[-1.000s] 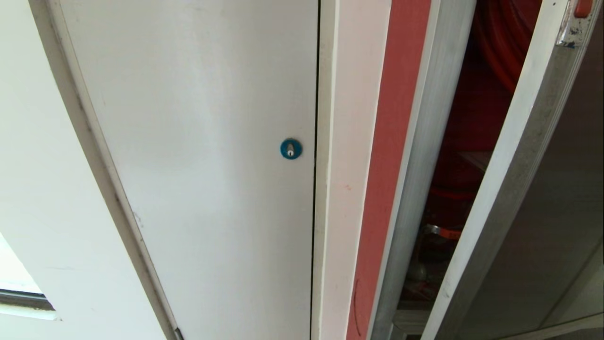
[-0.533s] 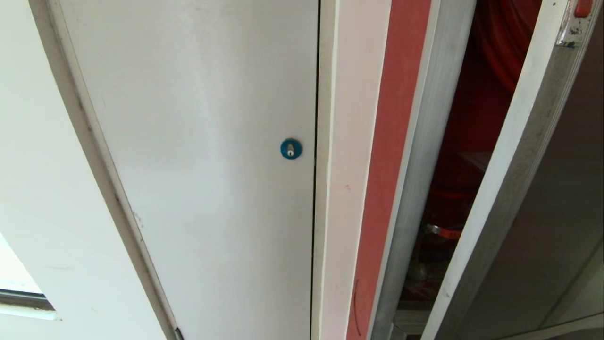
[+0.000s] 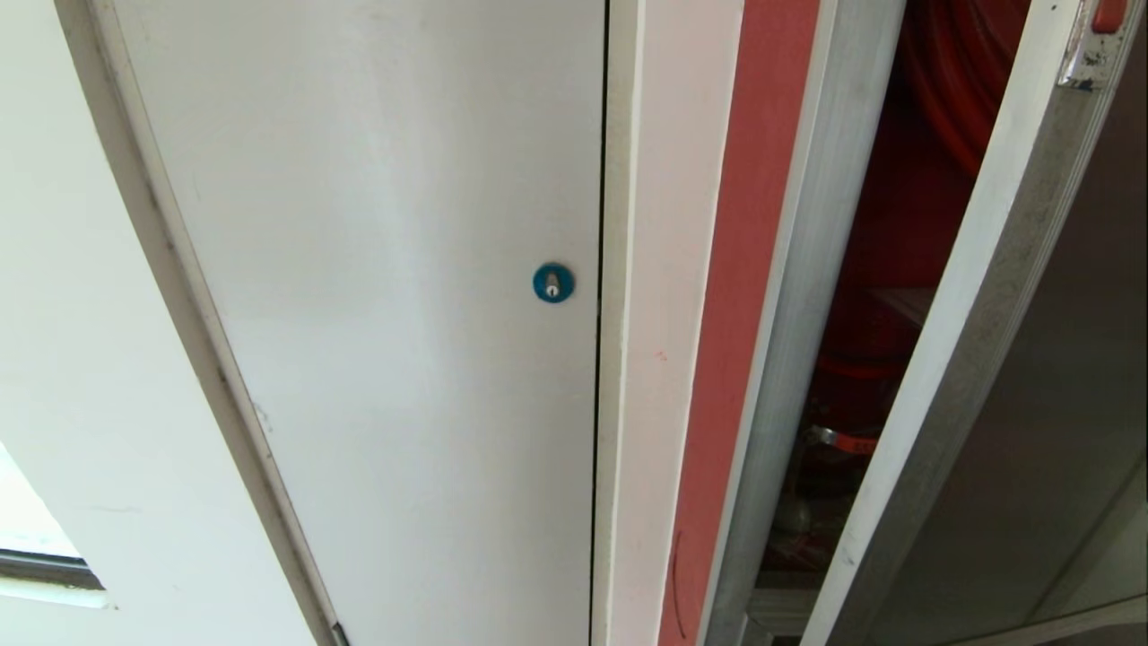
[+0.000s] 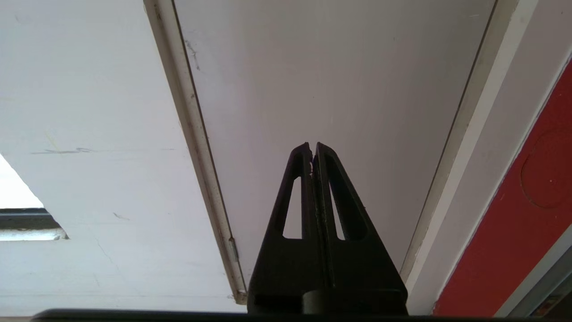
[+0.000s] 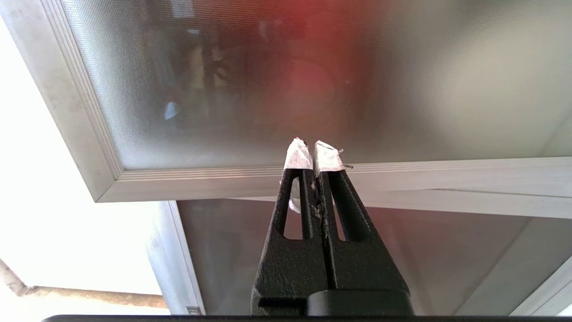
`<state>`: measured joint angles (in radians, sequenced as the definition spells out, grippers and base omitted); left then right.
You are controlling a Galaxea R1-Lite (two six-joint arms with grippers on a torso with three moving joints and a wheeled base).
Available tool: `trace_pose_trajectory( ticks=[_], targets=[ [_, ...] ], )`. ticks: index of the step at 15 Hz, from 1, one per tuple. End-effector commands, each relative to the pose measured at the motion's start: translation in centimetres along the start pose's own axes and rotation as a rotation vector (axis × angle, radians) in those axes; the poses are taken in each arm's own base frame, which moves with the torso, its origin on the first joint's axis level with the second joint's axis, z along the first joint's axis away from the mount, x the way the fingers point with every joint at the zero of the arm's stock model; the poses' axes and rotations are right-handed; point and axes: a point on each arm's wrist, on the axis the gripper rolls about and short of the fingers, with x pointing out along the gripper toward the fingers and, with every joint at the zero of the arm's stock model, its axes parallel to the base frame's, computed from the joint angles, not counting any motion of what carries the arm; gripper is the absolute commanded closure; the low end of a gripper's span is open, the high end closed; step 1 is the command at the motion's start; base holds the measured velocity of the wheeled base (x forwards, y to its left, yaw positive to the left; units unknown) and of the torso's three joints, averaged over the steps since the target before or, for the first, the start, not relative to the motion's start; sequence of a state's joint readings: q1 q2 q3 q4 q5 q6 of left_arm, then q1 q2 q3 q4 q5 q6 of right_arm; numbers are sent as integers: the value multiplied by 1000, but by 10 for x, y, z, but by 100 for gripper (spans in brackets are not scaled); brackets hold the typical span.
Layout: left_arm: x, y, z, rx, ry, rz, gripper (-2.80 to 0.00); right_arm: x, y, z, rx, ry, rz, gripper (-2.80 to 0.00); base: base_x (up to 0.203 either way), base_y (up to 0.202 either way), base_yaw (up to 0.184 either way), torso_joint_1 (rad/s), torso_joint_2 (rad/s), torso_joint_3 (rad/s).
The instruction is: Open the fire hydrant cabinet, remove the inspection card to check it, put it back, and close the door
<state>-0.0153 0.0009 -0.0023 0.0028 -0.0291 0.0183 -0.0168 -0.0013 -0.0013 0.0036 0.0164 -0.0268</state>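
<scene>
Starting at the left, the left gripper (image 4: pixel 313 147) is parked with its fingers pressed together and empty, pointing at a plain white door (image 3: pixel 377 269) with a blue lock (image 3: pixel 553 283). Further right, the fire hydrant cabinet (image 3: pixel 906 215) shows red through a gap, since its door (image 3: pixel 978 296) stands ajar. The right gripper (image 5: pixel 313 150) is likewise closed and empty before the door's glass. No inspection card shows; whether only closing remains is unclear.

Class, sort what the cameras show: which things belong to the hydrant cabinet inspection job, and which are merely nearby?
Belongs to the job:
fire hydrant cabinet
door, ajar
red latch
right gripper, shut, empty

Merely nearby:
white door
round blue lock
left gripper, shut, idle
</scene>
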Motion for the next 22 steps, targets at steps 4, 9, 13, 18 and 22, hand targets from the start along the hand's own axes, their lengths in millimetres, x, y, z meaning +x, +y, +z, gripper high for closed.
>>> trace_pose_trajectory(
  ticks=[4, 9, 13, 18, 22],
  targets=[
    [0, 0, 0, 0, 0, 0, 0, 0, 0, 0, 4, 0, 0, 0, 0, 0, 0, 0, 0, 0],
    [0, 0, 0, 0, 2, 0, 0, 0, 0, 0, 27, 0, -1, 0, 0, 0, 0, 0, 0, 0],
    [0, 0, 0, 0, 2, 0, 0, 0, 0, 0, 27, 0, -1, 0, 0, 0, 0, 0, 0, 0],
    [0, 0, 0, 0, 0, 0, 0, 0, 0, 0, 27, 0, -1, 0, 0, 0, 0, 0, 0, 0],
    [0, 0, 0, 0, 1, 0, 0, 0, 0, 0, 27, 0, -1, 0, 0, 0, 0, 0, 0, 0]
  ],
)
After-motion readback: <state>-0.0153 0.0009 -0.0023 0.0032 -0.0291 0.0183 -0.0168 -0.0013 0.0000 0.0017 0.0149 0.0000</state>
